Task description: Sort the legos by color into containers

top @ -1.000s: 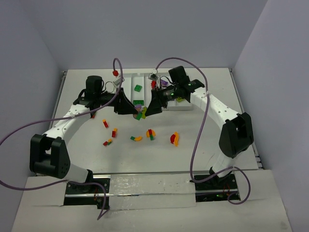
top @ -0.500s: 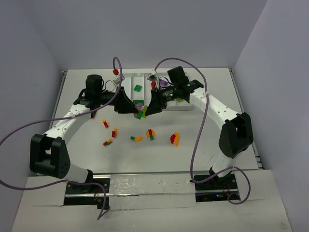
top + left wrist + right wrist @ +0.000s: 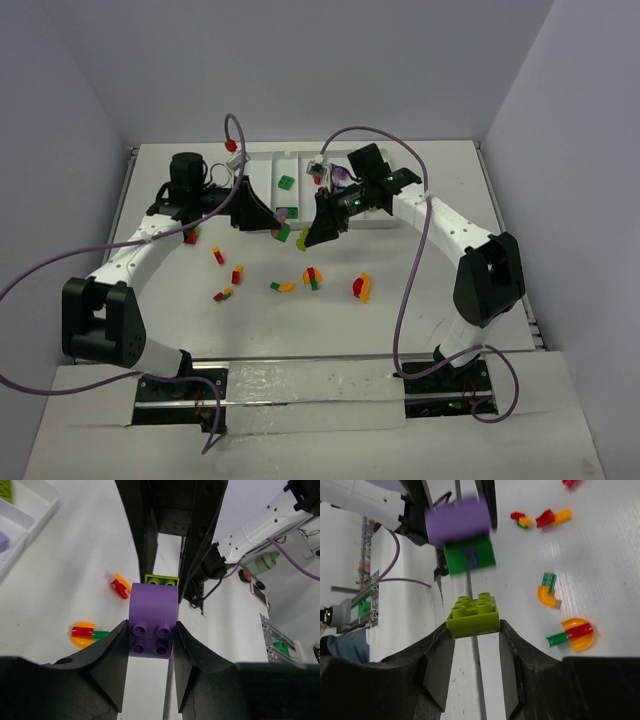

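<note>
Purple brick [image 3: 152, 620], lime brick [image 3: 473, 614] now apart.

The left gripper [image 3: 273, 231] and right gripper [image 3: 305, 238] face tip to tip just in front of the tray [image 3: 290, 158]. The purple brick [image 3: 152, 625] and lime brick [image 3: 473, 614] they clamp sit a narrow gap apart, blocking any straight pass. Overhead, cables [image 3: 362, 129] arch across the tray. Mid-table, loose bricks [image 3: 313, 277] lie scattered; bare table [image 3: 250, 330] lies nearer the bases.

Left claw [image 3: 151, 632], right claw [image 3: 472, 627]: both clamped.
</note>
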### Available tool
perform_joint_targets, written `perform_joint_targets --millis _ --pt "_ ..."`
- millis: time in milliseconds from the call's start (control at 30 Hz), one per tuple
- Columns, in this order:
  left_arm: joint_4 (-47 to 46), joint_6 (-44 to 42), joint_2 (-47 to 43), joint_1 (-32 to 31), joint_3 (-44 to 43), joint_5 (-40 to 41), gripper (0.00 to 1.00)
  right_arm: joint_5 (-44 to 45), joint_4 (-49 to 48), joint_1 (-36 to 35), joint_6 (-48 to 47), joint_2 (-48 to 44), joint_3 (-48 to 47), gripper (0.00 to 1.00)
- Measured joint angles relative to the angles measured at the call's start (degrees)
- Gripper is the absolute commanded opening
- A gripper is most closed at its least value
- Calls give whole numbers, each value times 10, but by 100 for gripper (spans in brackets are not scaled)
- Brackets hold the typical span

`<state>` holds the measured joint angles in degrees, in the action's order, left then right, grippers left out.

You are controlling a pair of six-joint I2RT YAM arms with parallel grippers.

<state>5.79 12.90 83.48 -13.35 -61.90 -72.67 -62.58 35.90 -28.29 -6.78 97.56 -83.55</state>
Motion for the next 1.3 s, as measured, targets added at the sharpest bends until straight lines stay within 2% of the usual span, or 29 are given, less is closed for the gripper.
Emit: perform_joint_targets --millis 167,400,600,833,1067,1300 --pt "0 -4 1 41 -21 0 0 7 51 28 -32 0 16 0" --pt "1 -18 2 44 -27 17 0 73 69 117 -48 9 8 0" --pt "2 -29 7 44 -27 60 0 293 26 175 -6 64 -50 0" --pt "-1 -28 10 44 -27 96 0 521 -1 178 19 189 -182 1" --pt "-16 -23 17 44 -27 113 0 632 -28 178 35 264 -243 5" --pt "-26 -15 26 43 -27 124 0 652 -51 177 52 322 -329 11"
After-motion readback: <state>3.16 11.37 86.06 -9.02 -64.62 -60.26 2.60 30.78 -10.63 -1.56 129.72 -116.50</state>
